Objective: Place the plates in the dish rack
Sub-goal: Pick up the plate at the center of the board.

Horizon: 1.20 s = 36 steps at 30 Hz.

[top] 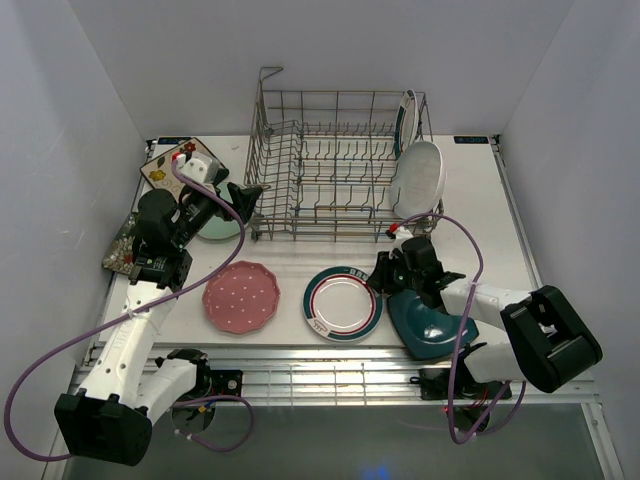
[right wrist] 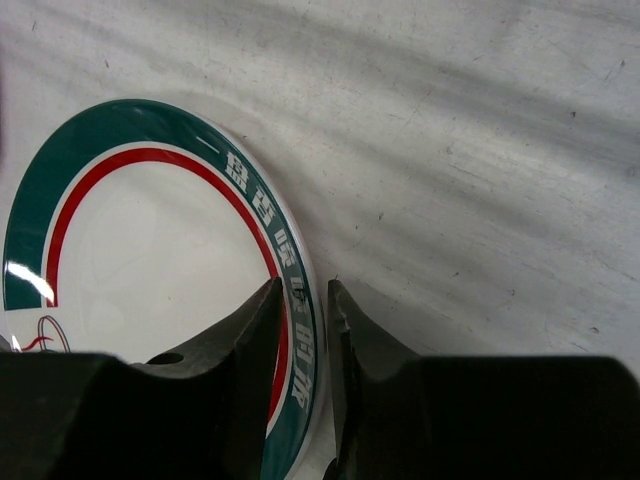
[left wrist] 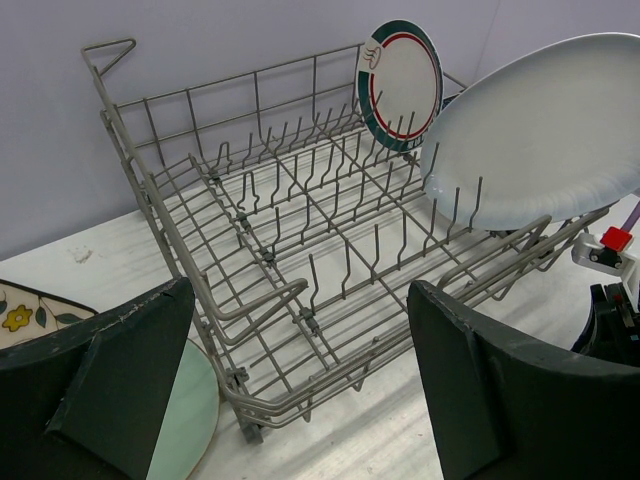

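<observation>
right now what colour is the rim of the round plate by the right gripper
Round plate: teal rim, thin red ring; clearest in right wrist view.

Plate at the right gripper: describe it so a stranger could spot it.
In front of the dish rack, three plates lie in a row. It is the middle plate, between the pink dotted plate and dark teal square plate: round, white, teal-and-red rimmed.

A white surface (top: 300,262) — scuffed and streaked grey up close — sits inside plain pale walls (top: 330,50) on three sides. Metal rails (top: 330,378) run along its near edge. Two small dark tags (top: 472,140) sit on the far edge — one near each corner.
</observation>
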{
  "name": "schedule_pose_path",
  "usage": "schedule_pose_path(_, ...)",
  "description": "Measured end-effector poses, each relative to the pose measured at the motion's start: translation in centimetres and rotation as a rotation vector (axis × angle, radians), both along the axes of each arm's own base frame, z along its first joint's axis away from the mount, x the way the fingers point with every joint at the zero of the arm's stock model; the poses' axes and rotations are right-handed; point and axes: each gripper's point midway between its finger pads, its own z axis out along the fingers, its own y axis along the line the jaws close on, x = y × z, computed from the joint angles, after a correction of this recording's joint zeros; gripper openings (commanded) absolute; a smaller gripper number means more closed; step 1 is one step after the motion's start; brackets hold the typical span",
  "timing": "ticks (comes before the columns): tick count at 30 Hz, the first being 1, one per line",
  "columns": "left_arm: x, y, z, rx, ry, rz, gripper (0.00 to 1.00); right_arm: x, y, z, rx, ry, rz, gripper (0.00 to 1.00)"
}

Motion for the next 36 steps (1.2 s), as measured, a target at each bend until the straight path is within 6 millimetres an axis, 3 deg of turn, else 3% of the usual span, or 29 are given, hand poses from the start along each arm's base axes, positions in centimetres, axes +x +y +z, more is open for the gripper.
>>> schedule_pose_path(10, 0.0, 0.0, 0.0, 0.0, 0.0, 0.0, 0.98, 0.2, 0.2, 1.0, 0.018, -0.025, -0.007, 0.08)
schedule_pose_path(21, 0.0, 0.0, 0.0, 0.0, 0.001, 0.0, 0.98, 0.2, 0.2, 1.5, 0.029, -0.032, -0.011, 0.08)
schedule_pose_path(36, 0.0, 0.0, 0.0, 0.0, 0.002, 0.0, 0.98, -0.3, 0.8, 6.0, 0.112, -0.144, 0.034, 0.08)
